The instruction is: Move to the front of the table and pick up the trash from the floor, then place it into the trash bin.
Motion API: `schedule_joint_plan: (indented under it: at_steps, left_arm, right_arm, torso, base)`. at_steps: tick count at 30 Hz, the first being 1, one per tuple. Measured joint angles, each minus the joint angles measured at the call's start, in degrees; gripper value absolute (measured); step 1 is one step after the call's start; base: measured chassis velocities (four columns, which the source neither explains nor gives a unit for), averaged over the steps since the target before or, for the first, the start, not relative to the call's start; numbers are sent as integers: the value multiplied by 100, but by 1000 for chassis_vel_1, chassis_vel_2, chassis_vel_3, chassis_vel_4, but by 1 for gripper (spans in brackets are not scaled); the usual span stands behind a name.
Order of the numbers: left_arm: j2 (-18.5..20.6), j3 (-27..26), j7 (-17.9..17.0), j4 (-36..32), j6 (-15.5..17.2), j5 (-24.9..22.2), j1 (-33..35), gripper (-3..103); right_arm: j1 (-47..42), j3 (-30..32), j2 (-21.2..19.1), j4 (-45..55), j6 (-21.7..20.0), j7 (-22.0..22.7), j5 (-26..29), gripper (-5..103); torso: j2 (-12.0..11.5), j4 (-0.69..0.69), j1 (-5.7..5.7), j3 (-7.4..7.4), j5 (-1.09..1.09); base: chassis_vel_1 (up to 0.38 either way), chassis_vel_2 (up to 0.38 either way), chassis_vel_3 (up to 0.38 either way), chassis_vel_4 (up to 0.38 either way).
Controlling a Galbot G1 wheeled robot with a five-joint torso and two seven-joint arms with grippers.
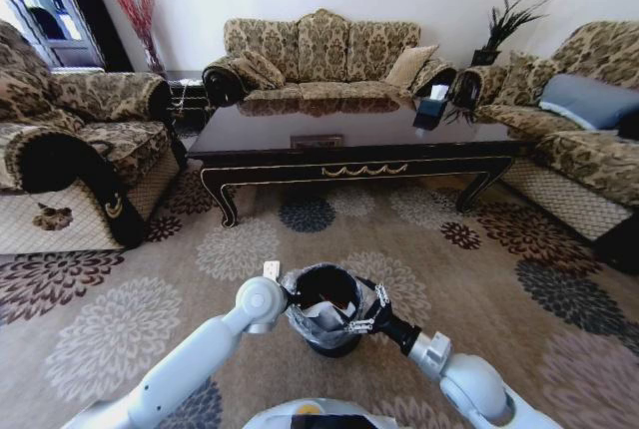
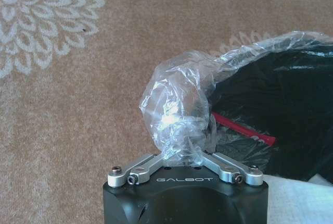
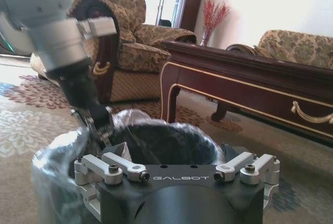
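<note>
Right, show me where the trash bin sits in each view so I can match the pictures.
Head view: the trash bin stands on the carpet low in the middle, between the left claw and the right claw, in front of the table.
Left wrist view: its black inside and plastic liner lie just beyond that claw.
Right wrist view: the bin sits straight ahead of that claw.
Shared landmark: the liner over the rim.

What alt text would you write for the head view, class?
Both grippers, left gripper and right gripper, meet at the rim of the bin on a flowered carpet. Behind it stands the table, ringed by sofas.
</note>
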Motion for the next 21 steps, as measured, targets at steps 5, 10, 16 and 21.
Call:
schedule_joint_plan:
  at_steps: [5,10,16,21]
  left_arm:
    - [47,-84,41,-24,1,-2,75,0]
    - [130,-345,96,51,2,-34,115,0]
    - [173,-756,163,267,0,-123,121,0]
    - [261,-1033,205,371,0,-196,127,0]
  right_arm:
    - [14,15,28,-259,116,24,-50,100]
    - [-66,145,2,-243,189,30,1,100]
    - [-203,244,-57,-153,269,32,49,100]
    - [-181,249,-45,-109,276,56,140,100]
  torso:
    - [0,-1,0,0,0]
    - [0,0,0,0,0]
    - [0,-1,0,0,-1]
    - [0,-1,0,0,-1]
  base:
    - [0,0,0,0]
    - [0,0,0,0]
    - [0,0,0,0]
    - [0,0,0,0]
